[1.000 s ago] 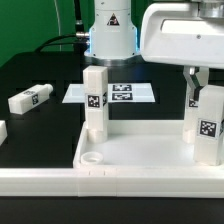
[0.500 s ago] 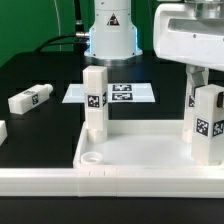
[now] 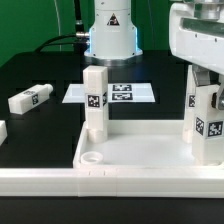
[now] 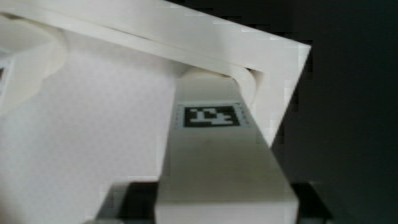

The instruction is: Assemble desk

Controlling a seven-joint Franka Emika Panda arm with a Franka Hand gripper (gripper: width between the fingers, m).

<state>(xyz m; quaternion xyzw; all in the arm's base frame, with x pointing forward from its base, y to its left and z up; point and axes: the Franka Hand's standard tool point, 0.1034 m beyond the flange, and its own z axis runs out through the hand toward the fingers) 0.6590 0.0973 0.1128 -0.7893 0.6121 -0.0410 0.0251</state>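
The white desk top (image 3: 140, 152) lies in the foreground, with an empty round socket (image 3: 92, 157) at its near left corner. One white leg (image 3: 95, 100) stands upright on its far left corner. My gripper (image 3: 205, 92) is shut on a second tagged leg (image 3: 209, 125) and holds it upright over the top's right side, at the exterior view's right edge. In the wrist view the held leg (image 4: 221, 150) runs out from between my dark fingers (image 4: 139, 206) over the desk top (image 4: 89, 120). Whether the leg's foot touches the top is hidden.
A loose leg (image 3: 30, 98) lies on the black table at the exterior view's left, and another piece (image 3: 2, 130) shows at the left edge. The marker board (image 3: 125, 93) lies behind the desk top. The arm's base (image 3: 110, 30) stands at the back.
My gripper has kept the held leg at the exterior view's right. The standing leg and the loose legs have not moved.
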